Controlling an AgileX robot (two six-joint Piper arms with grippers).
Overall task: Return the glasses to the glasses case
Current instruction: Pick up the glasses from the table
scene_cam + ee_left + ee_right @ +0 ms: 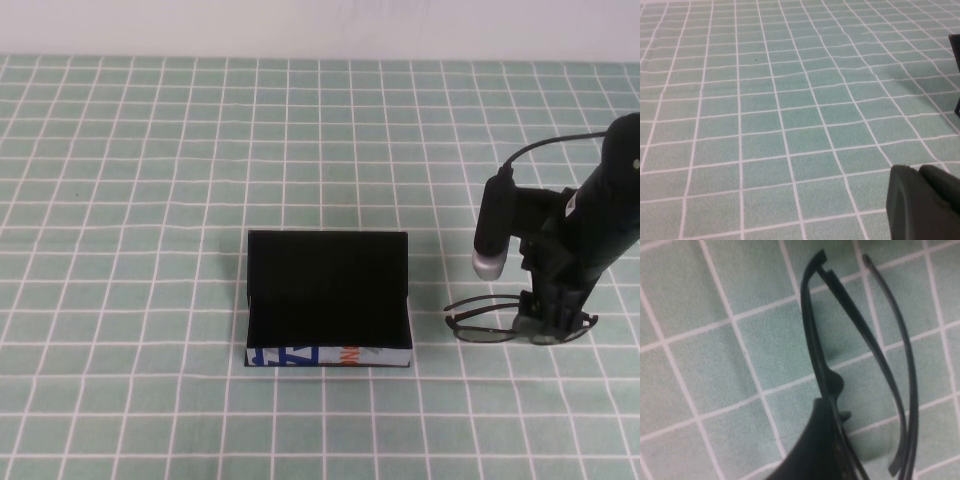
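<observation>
A green cloth (140,200) with a white grid covers the table; the glasses (480,326) lie folded on it near the right edge, just beside the open glasses case (328,300) at the table's middle; the right gripper (548,318) is over the glasses, wide open and holding nothing; the left gripper (925,202) hovers over bare cloth, and I cannot tell its state.
</observation>
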